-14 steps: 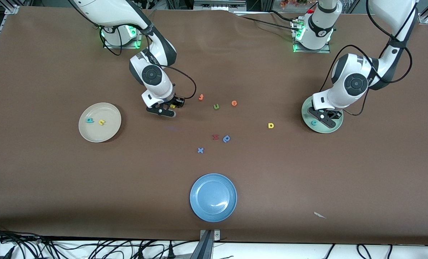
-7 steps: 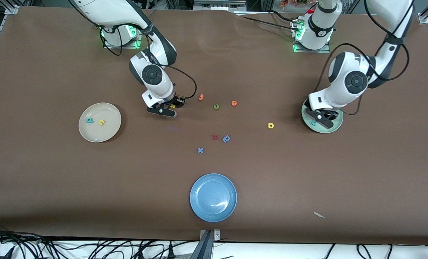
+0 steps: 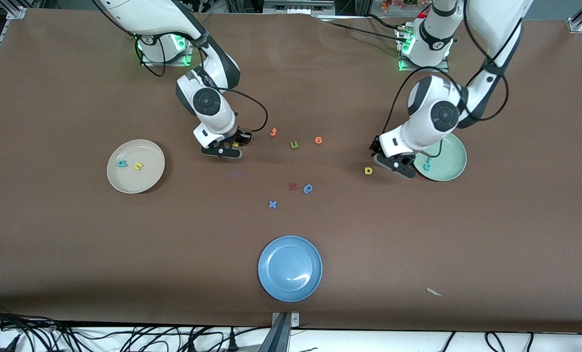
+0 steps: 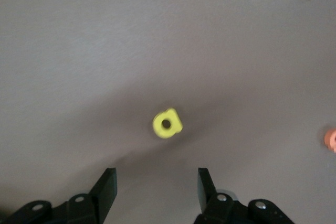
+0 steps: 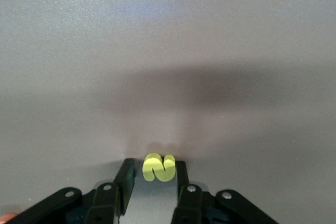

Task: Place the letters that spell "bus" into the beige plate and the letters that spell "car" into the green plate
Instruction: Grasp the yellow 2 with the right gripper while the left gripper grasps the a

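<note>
My right gripper is low at the table, closing around the yellow "s", which sits between its fingertips. The beige plate holds the teal "b" and the yellow "u". Beside the green plate, my left gripper hangs open over the table, near the yellow "a" and not touching it. The teal "c" lies in the green plate.
Loose letters lie mid-table: an olive "u", two orange ones, a red one, a blue "p" and a blue "x". A blue plate stands nearest the front camera.
My left arm has swung off the green plate to the yellow "a", with its fingers opening. My right gripper is closing around the yellow "s" and has stayed in place.
</note>
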You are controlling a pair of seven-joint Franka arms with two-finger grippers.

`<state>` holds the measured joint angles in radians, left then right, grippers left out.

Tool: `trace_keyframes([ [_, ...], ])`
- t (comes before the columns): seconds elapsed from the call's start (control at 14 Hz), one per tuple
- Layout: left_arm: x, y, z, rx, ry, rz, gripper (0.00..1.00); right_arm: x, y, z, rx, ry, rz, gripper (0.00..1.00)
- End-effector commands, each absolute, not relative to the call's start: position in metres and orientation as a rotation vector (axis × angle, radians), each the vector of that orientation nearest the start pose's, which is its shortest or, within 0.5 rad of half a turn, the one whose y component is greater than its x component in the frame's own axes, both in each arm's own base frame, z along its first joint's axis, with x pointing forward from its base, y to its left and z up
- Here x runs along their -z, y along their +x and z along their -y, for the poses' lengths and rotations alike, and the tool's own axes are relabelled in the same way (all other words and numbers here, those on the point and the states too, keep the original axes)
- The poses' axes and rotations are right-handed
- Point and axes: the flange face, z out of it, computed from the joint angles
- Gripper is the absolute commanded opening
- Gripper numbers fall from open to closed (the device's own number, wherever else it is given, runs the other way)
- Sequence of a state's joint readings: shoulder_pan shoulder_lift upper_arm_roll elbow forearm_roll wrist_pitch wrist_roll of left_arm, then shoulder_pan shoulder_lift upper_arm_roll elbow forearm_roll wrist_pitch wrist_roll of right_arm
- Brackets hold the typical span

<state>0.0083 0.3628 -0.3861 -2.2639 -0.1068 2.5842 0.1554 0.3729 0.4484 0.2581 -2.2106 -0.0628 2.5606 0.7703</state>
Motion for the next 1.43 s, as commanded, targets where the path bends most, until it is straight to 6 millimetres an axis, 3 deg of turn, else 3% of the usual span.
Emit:
trace_keyframes([
  [0.0,-0.18,0.506,0.22,-0.047,-3.301,-0.648,0.71,-0.17,0.438,-0.317,-0.147,-3.144,-0.096,0.38],
  [0.36,-0.173,0.509,0.229,-0.053,-3.308,-0.657,0.7,-0.172,0.441,-0.316,-0.13,-3.15,-0.078,0.38],
  [0.57,-0.172,0.509,0.228,-0.043,-3.278,-0.706,0.49,-0.171,0.441,-0.316,-0.13,-3.152,-0.077,0.38],
  [0.71,-0.171,0.51,0.224,-0.038,-3.254,-0.736,0.48,-0.17,0.44,-0.316,-0.133,-3.153,-0.079,0.27],
  [0.78,-0.17,0.511,0.223,-0.04,-3.252,-0.733,0.48,-0.17,0.44,-0.316,-0.133,-3.153,-0.082,0.26],
  [1.07,-0.169,0.511,0.222,-0.042,-3.251,-0.732,0.34,-0.165,0.439,-0.315,-0.15,-3.158,-0.087,0.11],
  [1.21,-0.169,0.51,0.222,-0.044,-3.246,-0.741,0.3,-0.167,0.44,-0.314,-0.149,-3.158,-0.091,0.09],
  [1.28,-0.17,0.511,0.222,-0.037,-3.241,-0.746,0.23,-0.173,0.444,-0.313,-0.135,-3.156,-0.091,0.09],
  [1.35,-0.17,0.511,0.222,-0.037,-3.241,-0.747,0.23,-0.183,0.452,-0.308,-0.14,-3.17,-0.106,0.09],
])
